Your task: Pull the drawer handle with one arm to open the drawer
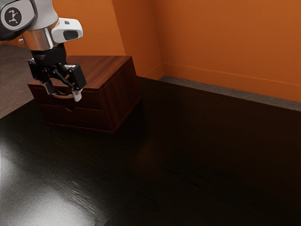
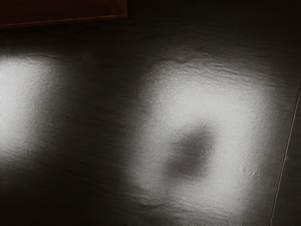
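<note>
A small dark wooden cabinet with two drawers stands at the back left of the table in the exterior view. The upper drawer front carries a pale curved handle; the front sits flush with the cabinet. My gripper hangs right in front of that handle, open, with one fingertip on each side of it. I cannot tell whether the fingers touch the handle. The lower drawer has a small notch in its top edge. In the wrist view, the cabinet's bottom edge lies beyond my hand.
The dark glossy table stretches wide toward the exterior view's right and front, with bright glare patches under my hand. Orange walls stand behind, and a grey strip runs along their foot.
</note>
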Robot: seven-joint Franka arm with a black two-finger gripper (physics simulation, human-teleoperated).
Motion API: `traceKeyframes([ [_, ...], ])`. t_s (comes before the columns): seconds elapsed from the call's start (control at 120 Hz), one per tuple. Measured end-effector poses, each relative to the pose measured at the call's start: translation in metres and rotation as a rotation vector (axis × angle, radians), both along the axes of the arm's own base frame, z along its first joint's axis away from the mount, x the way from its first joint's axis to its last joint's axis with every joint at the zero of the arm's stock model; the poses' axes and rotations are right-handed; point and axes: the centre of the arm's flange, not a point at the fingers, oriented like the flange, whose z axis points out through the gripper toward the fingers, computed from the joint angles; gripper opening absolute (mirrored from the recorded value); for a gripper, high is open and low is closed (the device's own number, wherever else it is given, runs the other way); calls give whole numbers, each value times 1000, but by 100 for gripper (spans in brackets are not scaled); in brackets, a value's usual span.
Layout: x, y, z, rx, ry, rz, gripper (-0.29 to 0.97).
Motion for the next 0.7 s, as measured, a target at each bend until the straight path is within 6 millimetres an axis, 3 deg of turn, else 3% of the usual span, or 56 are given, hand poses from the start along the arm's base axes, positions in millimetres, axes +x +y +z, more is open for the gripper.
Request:
traceKeyframes([
  [0.15,-1,0,3,-1,-5,4,68],
  [0.183,-6,0,25,5,-51,5,68],
  [0.242,-23,-7,85,25,-178,2,68],
  [0.317,-32,-24,112,30,-233,-28,68],
  [0.4,-33,-38,118,29,-243,-51,68],
  [0.7,-27,-42,106,22,-207,-53,68],
])
